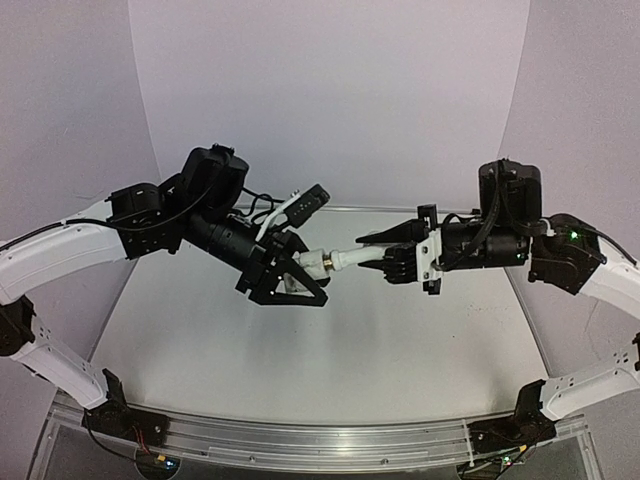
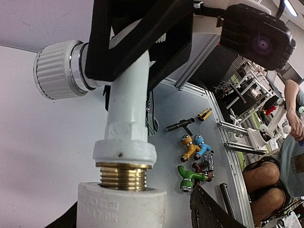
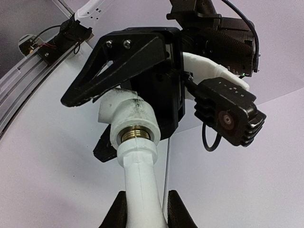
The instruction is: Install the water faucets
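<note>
Between the fingers of the right pincer [image 3: 146, 211], closed tight, sits the body of the white tap [image 3: 140, 166], its long axis running straight ahead out of the grip. Just beyond, the brass thread [image 3: 134, 133] enters the short white fitting [image 3: 121, 108] with a few turns bare, so seating looks unfinished. Farther along the same line, the left pincer [image 1: 300, 268] is still part open around that fitting, facing the right one. Both hang above the worktop [image 1: 330, 370]. The next move likely depends on turning about this shared axis.

Two grippers (left gripper [image 1: 312, 272], right gripper [image 1: 368, 255]), one white tap [image 2: 126, 90], one white fitting [image 2: 121, 206] — three coloured taps [image 2: 190, 176] at least
</note>
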Tool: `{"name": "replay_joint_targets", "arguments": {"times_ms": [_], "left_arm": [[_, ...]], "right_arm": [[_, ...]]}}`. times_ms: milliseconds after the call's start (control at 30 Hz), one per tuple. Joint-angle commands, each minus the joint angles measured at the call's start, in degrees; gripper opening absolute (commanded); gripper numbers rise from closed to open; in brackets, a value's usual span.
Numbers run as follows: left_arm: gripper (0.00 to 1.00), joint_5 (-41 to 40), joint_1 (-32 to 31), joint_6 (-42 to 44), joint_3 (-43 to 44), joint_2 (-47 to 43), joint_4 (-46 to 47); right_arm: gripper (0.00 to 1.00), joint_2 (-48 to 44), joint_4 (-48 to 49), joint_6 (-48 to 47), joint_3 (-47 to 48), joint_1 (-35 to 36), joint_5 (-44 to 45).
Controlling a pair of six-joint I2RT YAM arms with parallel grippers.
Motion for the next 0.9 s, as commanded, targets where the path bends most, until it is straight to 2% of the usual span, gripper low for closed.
{"name": "replay_joint_targets", "arguments": {"times_ms": [0, 67, 333, 433, 867], "left_arm": [[0.59, 1.0, 0.1, -1.9, -0.6, -2.8, 4.8], [0.53, 2.0, 0.2, -2.8, -0.8, -2.9, 5.5], [0.14, 7.0, 1.0, -7.0, -2.6, -3.2, 10.1], [0.03, 8.7, 1.1, -8.0, -2.5, -2.6, 10.6], [0.00, 13.4, 1.1, -13.1, -2.0, -0.2, 12.0]], "right_arm": [[0.00, -2.7, 5.0, -2.1, -1.1, 0.2, -0.2], [0.00, -3.3, 5.6, -3.1, -1.8, 0.2, -0.6], [0.00, -6.6, 9.5, -6.4, -5.5, 0.2, -2.3], [0.00, -7.7, 12.0, -7.6, -7.2, 0.2, -2.8], [0.00, -10.2, 16.3, -24.2, -12.8, 0.2, -1.0]]}}
